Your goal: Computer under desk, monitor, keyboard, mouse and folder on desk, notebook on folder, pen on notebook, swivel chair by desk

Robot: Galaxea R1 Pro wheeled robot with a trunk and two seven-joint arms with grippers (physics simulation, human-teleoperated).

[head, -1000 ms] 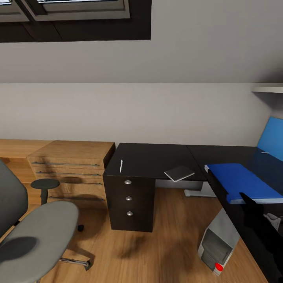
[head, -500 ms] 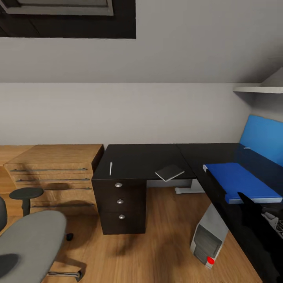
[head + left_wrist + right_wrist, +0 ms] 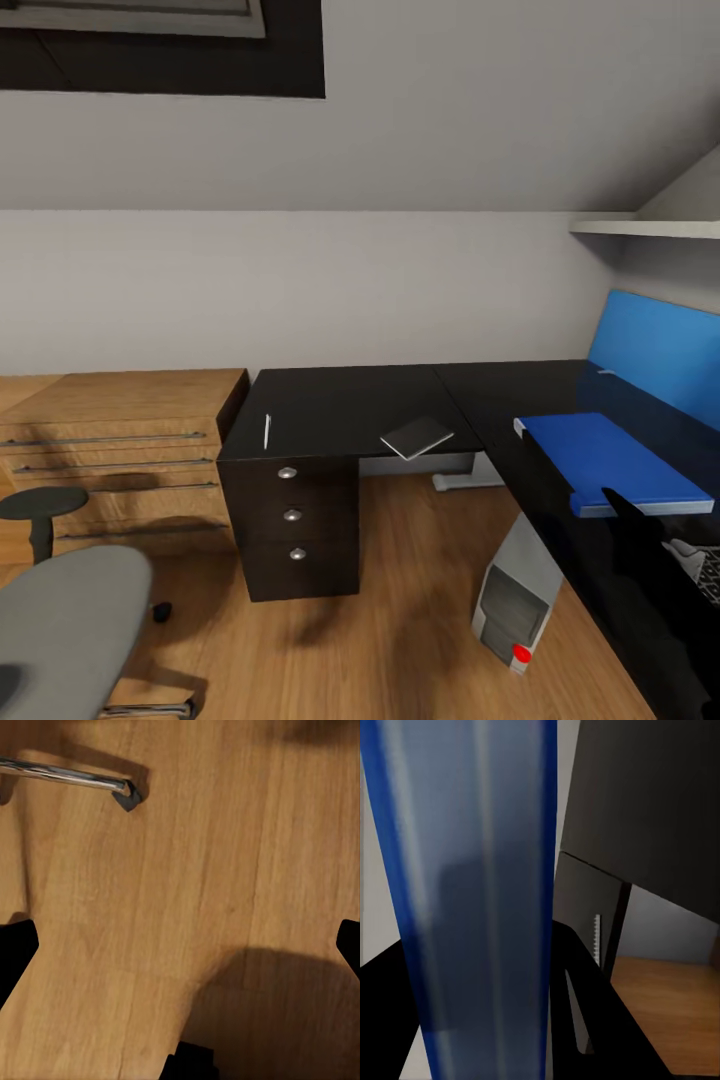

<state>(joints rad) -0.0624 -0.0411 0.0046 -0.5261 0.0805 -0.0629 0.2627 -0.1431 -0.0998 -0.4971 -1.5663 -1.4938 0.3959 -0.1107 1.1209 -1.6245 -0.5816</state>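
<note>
Right claw (image 3: 484, 967) apparently clamped on folder (image 3: 615, 462) edge above surface (image 3: 350, 405); thick, stiff, bulky. Left claw (image 3: 184, 945) spread, empty

Right gripper (image 3: 484, 1020) jaws clamped, left gripper (image 3: 180, 945) jaws spread

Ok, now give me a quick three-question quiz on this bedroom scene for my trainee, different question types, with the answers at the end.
1. True or false: the notebook lies on top of the folder.
2. Where does the computer stand? A) on the swivel chair B) on the floor C) on the wooden drawer unit
3. How many round knobs show on the black drawers below the pen?

Key:
1. False: it lies on the desk, apart from the folder.
2. B
3. Three
</note>
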